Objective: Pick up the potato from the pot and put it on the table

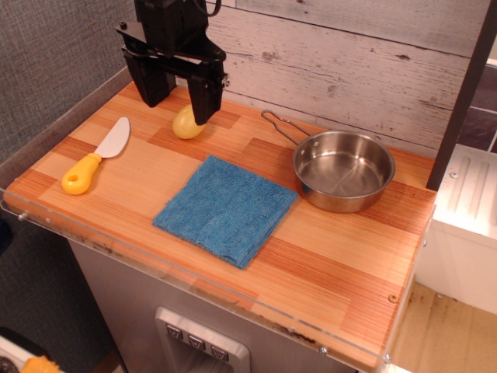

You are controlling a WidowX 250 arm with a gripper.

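The pale-yellow potato (185, 126) lies on the wooden table (326, 256) at the back left, partly hidden behind one finger. My black gripper (176, 97) hangs open above and slightly behind the potato, with one finger (201, 99) in front of its right side and the other finger (150, 84) to its left. The jaws hold nothing. The shiny steel pot (344, 169) stands empty at the back right, its wire handle pointing left toward the wall.
A blue cloth (225, 208) lies in the middle of the table. A white knife with a yellow handle (93, 158) lies at the left. A whitewashed plank wall (349, 62) stands behind. A clear plastic strip edges the front.
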